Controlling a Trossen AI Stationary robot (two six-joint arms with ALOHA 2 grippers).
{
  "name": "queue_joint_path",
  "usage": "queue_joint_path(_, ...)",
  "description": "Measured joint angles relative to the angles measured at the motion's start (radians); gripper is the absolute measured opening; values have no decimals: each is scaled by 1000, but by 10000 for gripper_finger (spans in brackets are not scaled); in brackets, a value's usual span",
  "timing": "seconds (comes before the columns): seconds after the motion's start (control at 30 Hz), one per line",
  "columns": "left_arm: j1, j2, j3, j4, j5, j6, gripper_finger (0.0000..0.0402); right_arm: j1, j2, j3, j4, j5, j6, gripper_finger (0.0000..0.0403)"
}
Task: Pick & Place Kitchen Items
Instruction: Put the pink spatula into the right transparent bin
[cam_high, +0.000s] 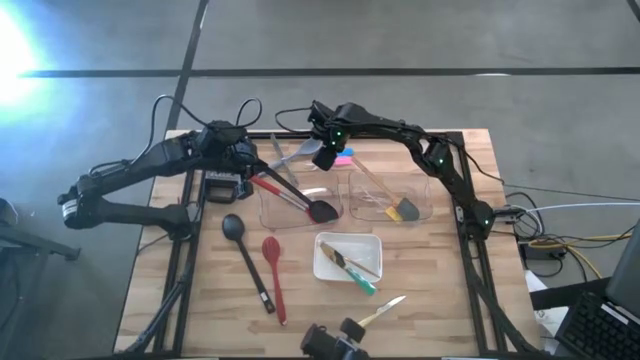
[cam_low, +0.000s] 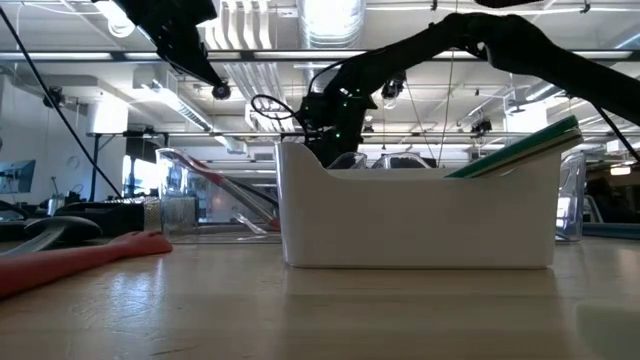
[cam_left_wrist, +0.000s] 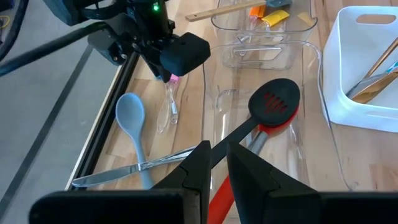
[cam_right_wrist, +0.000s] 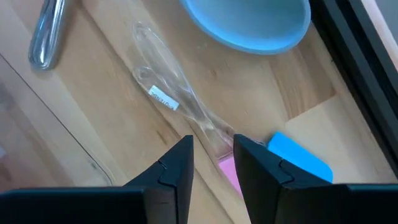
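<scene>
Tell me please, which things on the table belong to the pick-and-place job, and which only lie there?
Job: slotted spatula with black handle, held by left gripper; clear-handled pink spatula between right gripper fingers; blue spoon; black ladle; red spoon.
Lying about: two clear bins; white tray.

A small white sticker (cam_right_wrist: 163, 99) on the clear-handled utensil (cam_right_wrist: 174, 102) carries unreadable print.
</scene>
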Motion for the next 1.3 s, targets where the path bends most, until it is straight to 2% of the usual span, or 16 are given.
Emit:
queue_joint_path(0.2,0,0,0,0,0,0,58,0,0,-20,-39,-6,7,103)
queue_joint_path(0.57,0,0,0,0,0,0,58,-1,-3,-77,-48,-8,-62,133)
queue_joint_path(0.7,0,0,0,0,0,0,58,1,-4,-63,-25,44,-120,148)
queue_joint_path(0.9,0,0,0,-1,0,0,58,-10,-4,-54,-3,47,-229,167)
queue_joint_path(1.17,0,0,0,-1,0,1,58,-31,1,32,-10,9,-260,166)
queue_joint_path(1.3,0,0,0,-1,0,6,58,-55,0,66,8,49,-233,166)
